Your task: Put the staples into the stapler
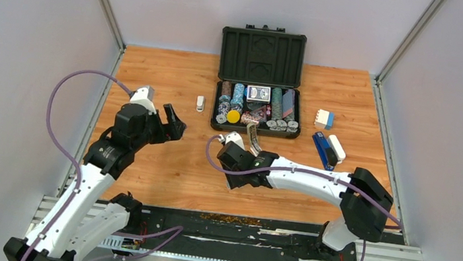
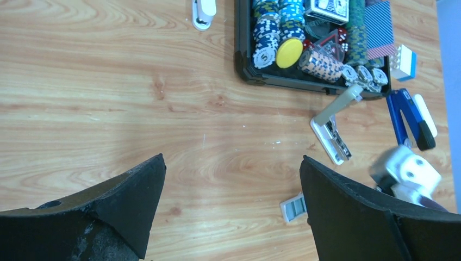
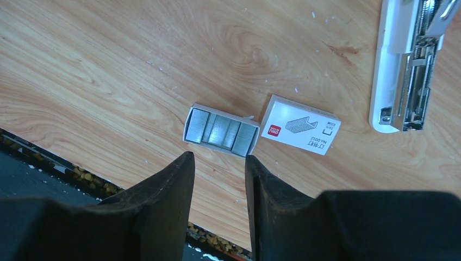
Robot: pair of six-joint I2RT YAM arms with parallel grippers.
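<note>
The stapler lies opened flat on the wooden table with its metal channel showing. It also shows in the left wrist view and the top view. The staples sit as grey strips in the small white tray, with the empty printed sleeve beside it. My right gripper hovers just on the near side of the tray, jaws a little apart and empty; in the top view it covers the tray. My left gripper is wide open and empty, left of the stapler. The tray's edge peeks past its right finger.
An open black case of poker chips and cards stands behind the stapler. A dark blue stapler with a white piece, and a white-and-blue box, lie at the right. A small white stapler lies left of the case. The table's front edge runs close on the near side of the right gripper.
</note>
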